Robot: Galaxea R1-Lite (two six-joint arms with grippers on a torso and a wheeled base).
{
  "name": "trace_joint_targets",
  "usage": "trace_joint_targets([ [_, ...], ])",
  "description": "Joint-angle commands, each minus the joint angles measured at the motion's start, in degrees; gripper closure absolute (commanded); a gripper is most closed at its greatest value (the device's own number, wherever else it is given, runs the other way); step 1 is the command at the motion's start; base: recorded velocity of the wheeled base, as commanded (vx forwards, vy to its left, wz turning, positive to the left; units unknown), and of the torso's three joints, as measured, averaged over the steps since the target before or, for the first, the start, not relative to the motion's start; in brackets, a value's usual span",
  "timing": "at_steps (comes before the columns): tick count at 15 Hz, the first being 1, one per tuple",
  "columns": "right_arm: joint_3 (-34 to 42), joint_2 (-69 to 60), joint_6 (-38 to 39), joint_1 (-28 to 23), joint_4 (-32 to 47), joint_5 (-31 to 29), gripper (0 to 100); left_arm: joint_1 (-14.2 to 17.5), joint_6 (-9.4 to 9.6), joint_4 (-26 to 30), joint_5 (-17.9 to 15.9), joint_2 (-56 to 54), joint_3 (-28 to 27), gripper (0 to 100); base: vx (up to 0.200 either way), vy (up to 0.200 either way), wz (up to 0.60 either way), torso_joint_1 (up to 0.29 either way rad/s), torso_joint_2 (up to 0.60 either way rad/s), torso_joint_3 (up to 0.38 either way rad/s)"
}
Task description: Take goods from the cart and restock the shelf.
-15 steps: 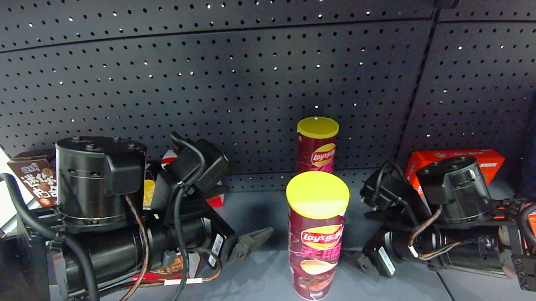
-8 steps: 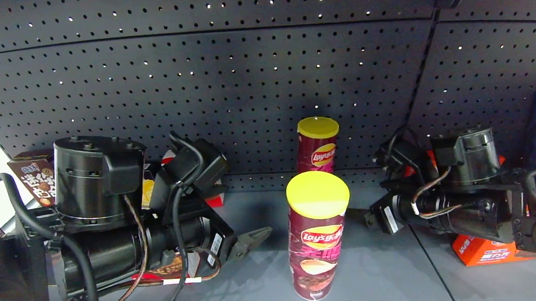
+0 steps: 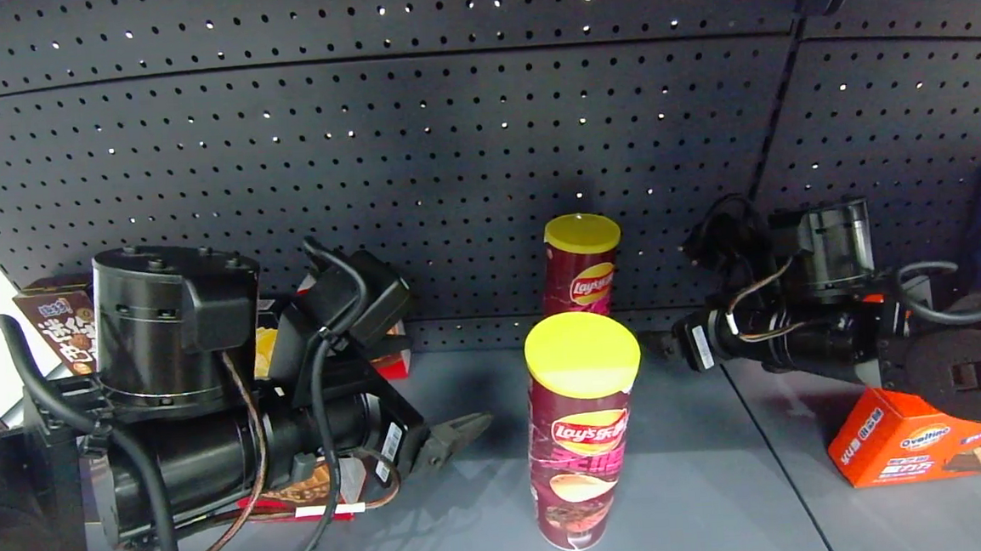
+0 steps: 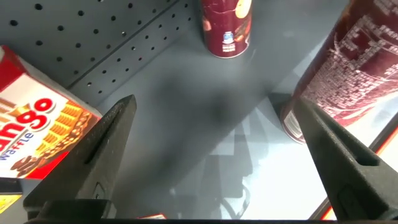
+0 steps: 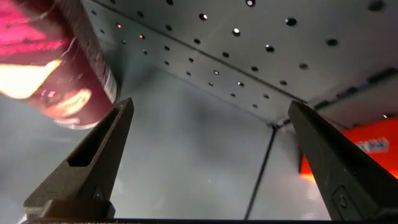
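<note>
The near chip can [image 3: 581,440] looks light, stiff, tippy; grip mid-body. Left tool [image 4: 212,106] and right tool [image 5: 211,106] both gape empty.

The left arm [image 3: 212,463] lies low and level, its forearm pointing across toward the right arm [image 3: 810,341]. At its tip the left gripper [image 4: 213,104] has its jaws spread wide, both dark fingers [image 4: 93,168] angled outward. The right arm is also level, set higher and farther back, pointing back at the left one. The right gripper [image 5: 211,104] is spread just as wide.
</note>
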Motion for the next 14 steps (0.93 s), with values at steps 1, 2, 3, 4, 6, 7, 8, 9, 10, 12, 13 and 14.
trace_joint_targets([
  [1,-2.0,3.4,0.0,0.0,-0.1,0.0,0,0.3,-0.01,0.0,0.0,0.0,0.0,0,0.0,0.0,0.0,0.0,0.0,0.0],
  [2,-3.3,4.5,0.0,0.0,-0.2,0.0,0,0.7,-0.01,0.0,-0.1,0.0,0.0,0,0.0,0.0,0.0,0.0,0.0,0.0],
  [3,-3.9,5.0,0.0,0.0,-0.2,0.1,0,0.8,-0.01,0.0,-0.1,0.0,0.0,0,0.0,0.0,0.0,0.0,0.0,0.0],
  [4,-4.7,5.5,0.0,0.0,-0.1,0.2,0,1.0,-0.01,0.0,-0.1,0.0,0.0,0,0.0,0.0,0.0,0.0,0.0,0.0],
  [6,-5.1,6.4,0.0,0.2,-0.2,0.4,0,1.4,-0.01,0.0,-0.8,0.0,0.1,0,0.0,0.0,0.0,0.0,0.0,0.0],
  [7,-5.1,6.6,0.0,0.3,-0.2,0.4,0,1.4,-0.01,0.0,-1.0,0.0,0.1,0,0.0,0.0,0.0,0.0,0.0,0.0],
  [8,-5.3,6.8,0.0,0.5,-0.2,0.4,0,1.4,-0.01,0.0,-1.0,0.0,0.0,0,0.0,0.0,0.0,0.0,0.0,0.0],
  [9,-5.8,7.4,0.0,0.7,-0.3,0.4,0,1.4,-0.01,0.0,-1.0,0.0,-0.1,0,0.0,0.0,0.0,0.0,0.0,0.0],
  [10,-6.5,7.8,0.0,0.9,-0.3,0.4,0,1.4,-0.01,0.0,-1.0,0.0,-0.1,0,0.0,0.0,0.0,0.0,0.0,0.0],
  [12,-8.1,8.9,0.0,1.9,-0.3,0.3,0,1.3,0.08,0.0,-1.0,0.0,-0.2,0,0.0,0.0,0.0,0.0,0.0,0.0],
  [13,-8.4,9.0,0.0,2.0,-0.3,0.3,0,1.3,0.08,0.0,-1.0,0.0,-0.2,0,0.0,0.0,0.0,0.0,0.0,0.0],
  [14,-8.8,9.4,0.0,2.6,-0.2,0.3,0,1.3,0.08,0.0,-1.0,0.0,-0.1,0,0.0,0.0,0.0,0.0,0.0,0.0],
])
